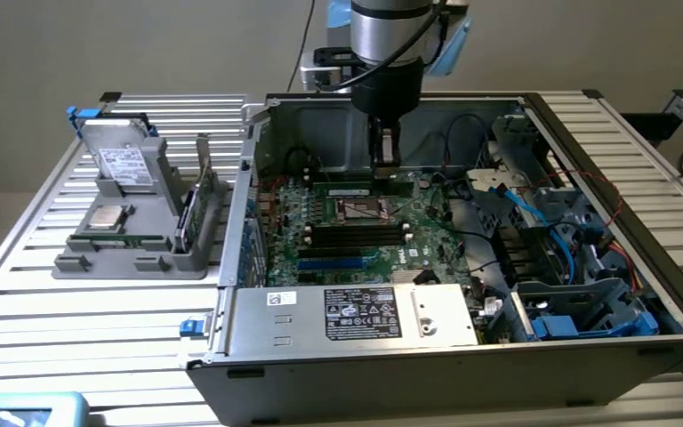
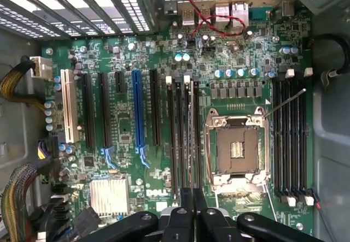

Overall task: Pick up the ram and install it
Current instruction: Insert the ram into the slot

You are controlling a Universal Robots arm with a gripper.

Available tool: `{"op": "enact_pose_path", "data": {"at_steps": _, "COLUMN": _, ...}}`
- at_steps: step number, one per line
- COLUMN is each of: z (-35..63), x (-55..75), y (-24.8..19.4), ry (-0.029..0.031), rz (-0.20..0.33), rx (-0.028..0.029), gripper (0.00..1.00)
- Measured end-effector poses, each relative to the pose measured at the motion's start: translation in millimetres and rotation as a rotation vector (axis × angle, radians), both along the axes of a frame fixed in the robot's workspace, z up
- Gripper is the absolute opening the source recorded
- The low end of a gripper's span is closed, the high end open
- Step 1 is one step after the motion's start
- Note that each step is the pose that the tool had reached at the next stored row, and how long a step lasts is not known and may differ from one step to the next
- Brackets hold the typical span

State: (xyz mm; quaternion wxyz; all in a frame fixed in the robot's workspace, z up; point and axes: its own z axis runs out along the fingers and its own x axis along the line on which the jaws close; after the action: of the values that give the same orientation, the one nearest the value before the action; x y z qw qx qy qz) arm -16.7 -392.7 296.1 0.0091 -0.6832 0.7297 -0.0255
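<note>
Green circuit board sat between the pads of your claw: the ram, a thin stick seen edge-on, was pinched along its upper edge, with the claw closed down almost fully onto it. So the pick-up looked done, and I judged you were in the install step.

The stick hung directly beneath the claw. It ran lengthwise along the bank of black memory slots on the Dell motherboard, with the empty CPU socket just beside that bank. I couldn't tell whether its lower edge had met a slot or was hanging a little above one. From the exterior view it seemed low inside the open computer case, near the board.

To my eye, seating it called for three things:
- the stick square over a single slot, not straddling two neighbours;
- its notch matched to the slot's key;
- the white latches at the slot ends standing open.

It also wanted a straight press down, even along the whole length. A tilt would likely have left one end proud of the slot.

Your arm stood upright over the case, its last link vertical and the claw pointing straight down at the board. The claw's closing direction lay across the slots, which kept the stick parallel to them. The grey parts holder stood on the slatted metal desk, well apart from the claw and outside the case wall.
</note>
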Motion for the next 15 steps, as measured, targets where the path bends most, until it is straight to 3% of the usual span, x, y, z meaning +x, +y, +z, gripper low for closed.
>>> {"op": "enact_pose_path", "data": {"at_steps": 4, "z": -6.2, "x": 0.2, "y": 0.0, "ry": 0.0007, "rz": 0.000, "rx": -0.0011, "gripper": 0.12}}
{"op": "enact_pose_path", "data": {"at_steps": 6, "z": -7.5, "x": 0.3, "y": 0.0, "ry": 0.0040, "rz": 0.000, "rx": -0.0031, "gripper": 0.12}}
{"op": "enact_pose_path", "data": {"at_steps": 15, "z": -10.5, "x": 0.3, "y": -0.4, "ry": 0.0053, "rz": 0.000, "rx": -0.0199, "gripper": 0.12}}
